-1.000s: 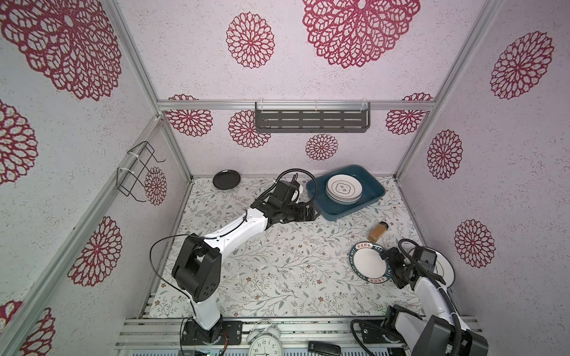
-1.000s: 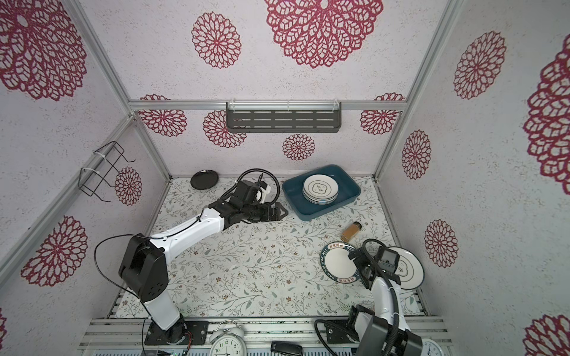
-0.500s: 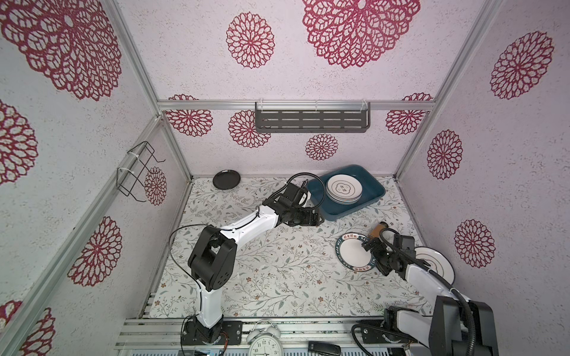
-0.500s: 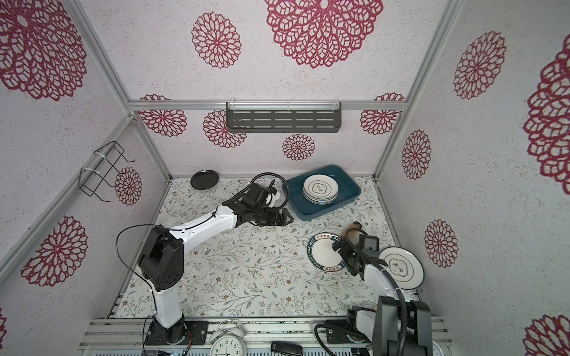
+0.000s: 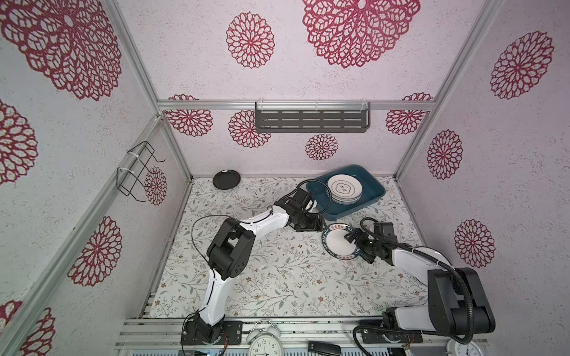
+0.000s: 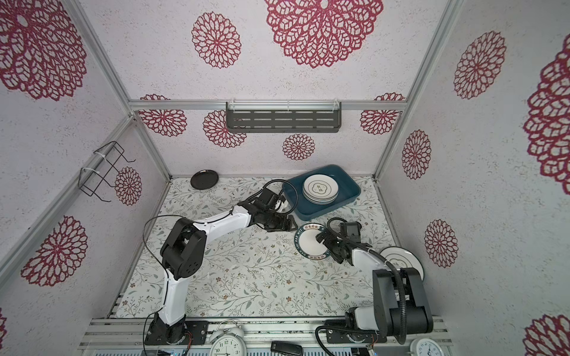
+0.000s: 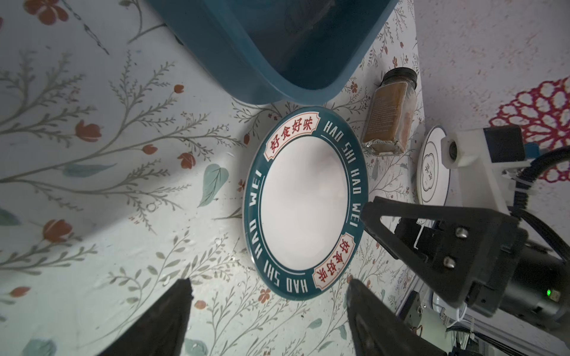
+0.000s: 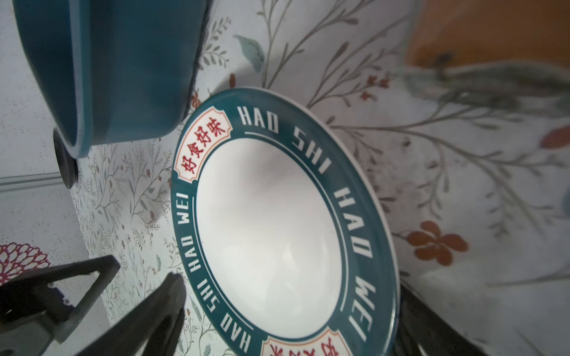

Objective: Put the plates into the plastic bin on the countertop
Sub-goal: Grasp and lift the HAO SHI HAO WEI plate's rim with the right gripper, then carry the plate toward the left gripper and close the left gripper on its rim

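Four words, HAO SHI HAO WEI, are printed in white around the teal rim of the lettered plate (image 7: 303, 203), and red Chinese characters are set on two cream panels. Small print is carried on the label of an amber jar (image 7: 390, 117) just beside it, too fine to be read.

The plate is laid on the counter (image 5: 277, 271), with its far edge just beside a near corner of the plastic bin (image 5: 354, 209). Its right rim is bracketed by the fingers of the right gripper (image 8: 290, 282), which are spread wide; no clamping can be made out. The left gripper (image 7: 268, 282) is held low near the plate, with its fingers parted and empty. Open counter is left toward the front and left.

A stack of plates (image 5: 343, 188), topped by one with a cloud outline, is held inside the bin. A black plate (image 5: 226, 179) is left by the back wall.
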Controlling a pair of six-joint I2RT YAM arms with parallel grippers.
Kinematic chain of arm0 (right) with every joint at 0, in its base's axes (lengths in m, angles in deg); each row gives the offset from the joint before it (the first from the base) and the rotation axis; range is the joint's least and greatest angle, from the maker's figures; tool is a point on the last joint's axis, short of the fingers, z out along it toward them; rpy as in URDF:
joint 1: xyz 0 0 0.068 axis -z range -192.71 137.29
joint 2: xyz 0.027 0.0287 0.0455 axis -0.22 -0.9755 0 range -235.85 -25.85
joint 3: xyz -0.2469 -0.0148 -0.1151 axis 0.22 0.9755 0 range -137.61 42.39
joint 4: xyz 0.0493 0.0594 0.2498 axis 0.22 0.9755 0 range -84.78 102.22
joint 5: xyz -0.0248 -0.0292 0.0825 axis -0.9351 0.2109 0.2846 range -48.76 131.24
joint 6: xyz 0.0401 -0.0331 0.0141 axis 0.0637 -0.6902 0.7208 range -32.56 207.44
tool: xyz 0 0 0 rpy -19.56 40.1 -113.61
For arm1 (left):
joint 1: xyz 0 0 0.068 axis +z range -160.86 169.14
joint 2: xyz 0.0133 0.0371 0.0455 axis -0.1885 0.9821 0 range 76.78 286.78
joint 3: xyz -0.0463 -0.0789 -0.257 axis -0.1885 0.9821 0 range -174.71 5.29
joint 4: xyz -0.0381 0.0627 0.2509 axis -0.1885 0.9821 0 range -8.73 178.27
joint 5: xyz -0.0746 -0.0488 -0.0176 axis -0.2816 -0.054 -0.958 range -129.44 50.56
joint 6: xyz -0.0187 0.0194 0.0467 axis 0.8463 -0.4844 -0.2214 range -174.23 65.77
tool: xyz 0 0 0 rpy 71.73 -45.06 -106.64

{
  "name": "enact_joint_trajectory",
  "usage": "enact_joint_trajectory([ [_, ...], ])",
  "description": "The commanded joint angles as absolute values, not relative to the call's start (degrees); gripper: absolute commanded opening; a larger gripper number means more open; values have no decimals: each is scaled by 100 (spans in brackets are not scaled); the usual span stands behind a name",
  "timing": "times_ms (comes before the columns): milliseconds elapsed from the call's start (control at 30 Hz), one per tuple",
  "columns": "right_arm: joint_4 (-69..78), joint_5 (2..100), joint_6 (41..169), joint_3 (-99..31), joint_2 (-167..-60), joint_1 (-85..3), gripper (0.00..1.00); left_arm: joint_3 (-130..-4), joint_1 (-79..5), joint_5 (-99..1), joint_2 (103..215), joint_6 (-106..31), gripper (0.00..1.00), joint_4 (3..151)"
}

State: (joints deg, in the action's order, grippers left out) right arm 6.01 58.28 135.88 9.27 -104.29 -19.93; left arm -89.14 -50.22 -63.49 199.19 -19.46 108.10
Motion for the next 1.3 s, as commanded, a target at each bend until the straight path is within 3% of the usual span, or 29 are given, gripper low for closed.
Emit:
enact_joint_trajectory([
  [0, 515, 5920, 13721, 668, -10473, -2195, 97, -9056, -5034, -6523, 20134, -1958, 77, 10747],
  [167, 923, 5946, 13608, 371, -10444, -2317, 97, -8902, -4957, -6517, 20299, -1695, 66, 10463],
  [500, 1372, 5721, 13445, 202, -10542, -2317, 97, -8560, -4705, -6530, 20309, -1579, 66, 10084],
  [700, 1533, 5574, 13476, 51, -10864, -2326, 97, -8620, -4716, -6810, 20518, -1538, 59, 9984],
  [1067, 1271, 5667, 13556, 30, -11056, -2428, 96, -8948, -4794, -7409, 20971, -1547, 35, 10082],
  [1267, 1288, 5700, 13529, 10, -11096, -2485, 95, -8755, -4815, -7312, 20846, -1406, 17, 9885],
])
